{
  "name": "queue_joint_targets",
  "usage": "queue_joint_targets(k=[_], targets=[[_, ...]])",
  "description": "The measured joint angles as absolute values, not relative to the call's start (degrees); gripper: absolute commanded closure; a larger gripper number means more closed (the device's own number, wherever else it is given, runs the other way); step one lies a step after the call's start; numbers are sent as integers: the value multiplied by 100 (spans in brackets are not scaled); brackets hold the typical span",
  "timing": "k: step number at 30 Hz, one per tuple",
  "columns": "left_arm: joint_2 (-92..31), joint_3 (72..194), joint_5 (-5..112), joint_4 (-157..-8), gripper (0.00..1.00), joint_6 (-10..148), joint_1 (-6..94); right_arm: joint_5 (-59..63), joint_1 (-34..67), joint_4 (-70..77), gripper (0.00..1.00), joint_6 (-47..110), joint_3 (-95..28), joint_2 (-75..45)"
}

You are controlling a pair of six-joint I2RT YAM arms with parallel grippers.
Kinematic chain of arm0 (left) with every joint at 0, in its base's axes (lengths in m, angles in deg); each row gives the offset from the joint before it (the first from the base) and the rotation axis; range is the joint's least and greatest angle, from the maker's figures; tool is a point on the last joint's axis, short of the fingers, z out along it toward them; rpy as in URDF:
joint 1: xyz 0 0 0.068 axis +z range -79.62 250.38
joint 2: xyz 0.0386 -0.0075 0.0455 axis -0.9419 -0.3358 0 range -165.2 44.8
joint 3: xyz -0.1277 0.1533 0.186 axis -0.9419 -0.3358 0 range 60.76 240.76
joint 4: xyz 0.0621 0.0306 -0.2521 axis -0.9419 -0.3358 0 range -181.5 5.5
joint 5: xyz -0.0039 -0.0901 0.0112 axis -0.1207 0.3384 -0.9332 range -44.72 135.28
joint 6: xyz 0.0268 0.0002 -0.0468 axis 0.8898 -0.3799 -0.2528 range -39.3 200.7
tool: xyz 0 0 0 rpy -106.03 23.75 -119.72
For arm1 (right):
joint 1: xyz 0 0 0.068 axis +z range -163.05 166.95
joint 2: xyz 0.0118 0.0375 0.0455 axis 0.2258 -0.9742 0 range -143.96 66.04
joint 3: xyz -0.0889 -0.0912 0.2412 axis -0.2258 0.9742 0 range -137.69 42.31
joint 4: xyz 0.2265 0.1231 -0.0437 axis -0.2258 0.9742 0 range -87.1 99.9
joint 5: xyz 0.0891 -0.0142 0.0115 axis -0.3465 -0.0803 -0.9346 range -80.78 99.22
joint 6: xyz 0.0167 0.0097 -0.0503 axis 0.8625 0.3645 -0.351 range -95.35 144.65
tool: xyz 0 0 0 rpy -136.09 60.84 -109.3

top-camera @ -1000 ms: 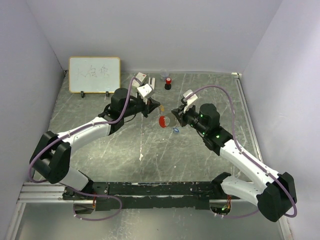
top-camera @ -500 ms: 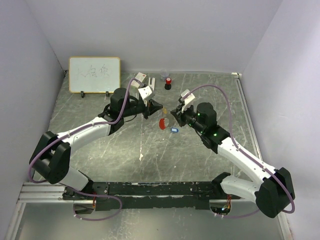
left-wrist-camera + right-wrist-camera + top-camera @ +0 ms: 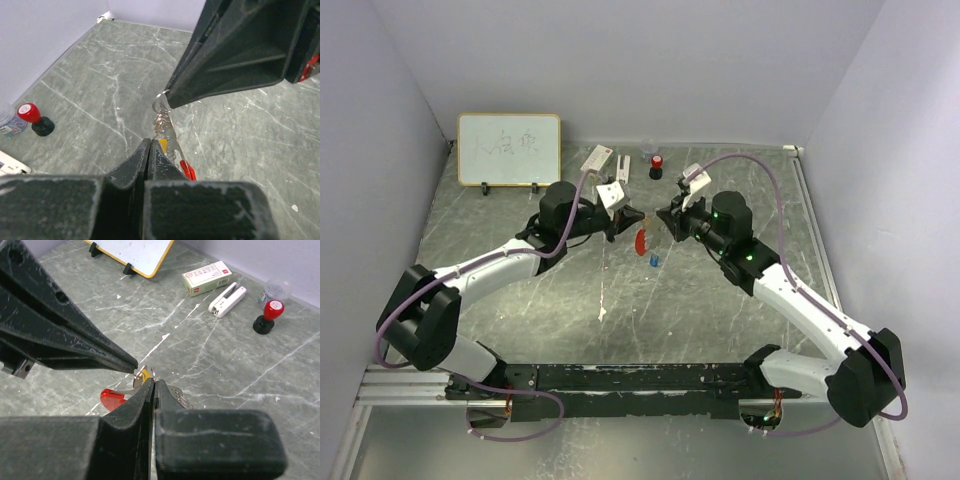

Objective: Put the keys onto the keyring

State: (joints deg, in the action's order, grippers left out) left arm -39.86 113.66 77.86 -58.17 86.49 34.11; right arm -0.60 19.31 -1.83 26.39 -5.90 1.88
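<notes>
Both grippers meet above the middle of the table. My left gripper [image 3: 637,214] [image 3: 149,144] is shut on the beaded chain of the keyring [image 3: 168,131]. My right gripper [image 3: 666,216] [image 3: 154,382] is shut on the chain's other end, where a small silvery ring [image 3: 160,102] shows at its tip. The keyring's red tag [image 3: 641,242] [image 3: 112,398] hangs beneath the two tips. A tan-gold key [image 3: 162,145] [image 3: 145,374] sits on the chain between the tips. The blue key [image 3: 655,260] shows just below the tag; whether it touches the table is unclear.
A whiteboard [image 3: 508,148] stands at the back left. Beside it lie a white box [image 3: 207,277] and a white stapler [image 3: 227,299]. A red-and-black stamp [image 3: 656,166] [image 3: 35,117] and a small clear jar [image 3: 276,289] sit at the back centre. Walls enclose three sides.
Both grippers have shifted slightly, the left toward the front and the right toward the back. The red tag has turned edge-on, and the blue key has moved left to just under it.
</notes>
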Motion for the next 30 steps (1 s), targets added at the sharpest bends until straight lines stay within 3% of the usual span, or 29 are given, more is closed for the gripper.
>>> queue_joint_targets(k=[30], targets=[[-4106, 10966, 7301, -4873, 93, 11079, 2952, 113, 1931, 501, 100, 3111, -957, -44]])
